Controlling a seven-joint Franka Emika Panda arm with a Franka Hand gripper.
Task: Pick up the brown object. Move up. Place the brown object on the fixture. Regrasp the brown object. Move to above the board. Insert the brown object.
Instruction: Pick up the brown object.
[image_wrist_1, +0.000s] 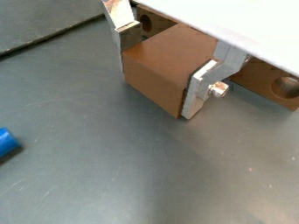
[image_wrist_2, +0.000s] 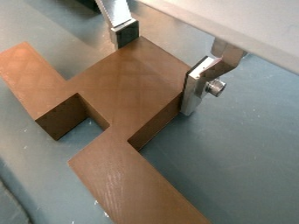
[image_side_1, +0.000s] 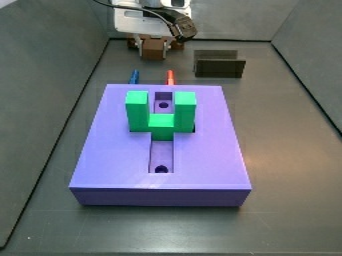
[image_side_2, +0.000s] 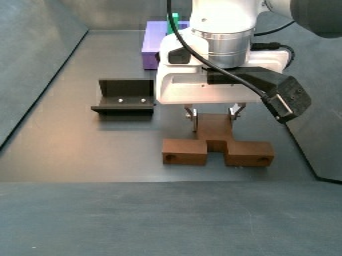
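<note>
White arm, boxy white hand, black cable looping across.
The gripper (image_side_2: 215, 115), low over the floor, shows flat silver fingers (image_wrist_2: 201, 85) with a screw.

floor (image_side_1: 287, 150): we see one dark grey, matte, even surface | walls (image_side_1: 27, 80): in a side view we see plain dark grey panels rising at 9, 12 and 3 o'clock | light: soft and diffuse, with a pale sheen at 6 o'clock
</note>
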